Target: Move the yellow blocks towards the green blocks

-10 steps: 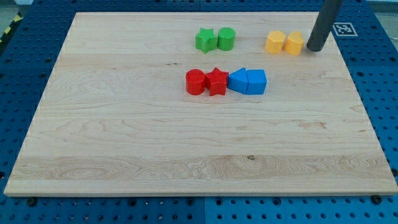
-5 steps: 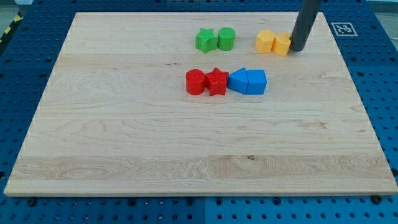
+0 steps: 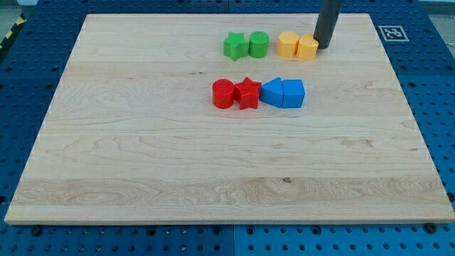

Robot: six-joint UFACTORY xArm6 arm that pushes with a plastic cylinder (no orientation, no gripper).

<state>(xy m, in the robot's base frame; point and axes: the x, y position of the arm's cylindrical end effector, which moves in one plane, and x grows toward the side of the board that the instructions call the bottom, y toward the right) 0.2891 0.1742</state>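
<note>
my tip [image 3: 324, 47] touching right yellow block [image 3: 308, 48], left yellow block [image 3: 287, 44] near green cylinder [image 3: 259, 45]

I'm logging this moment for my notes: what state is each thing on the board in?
my tip: against the right yellow block's right side.
right yellow block: touching the left yellow block.
left yellow block: small gap from the green cylinder.
green cylinder: beside the green star.
green star: upright.
red cylinder, red star, two blue blocks: one touching row.
</note>
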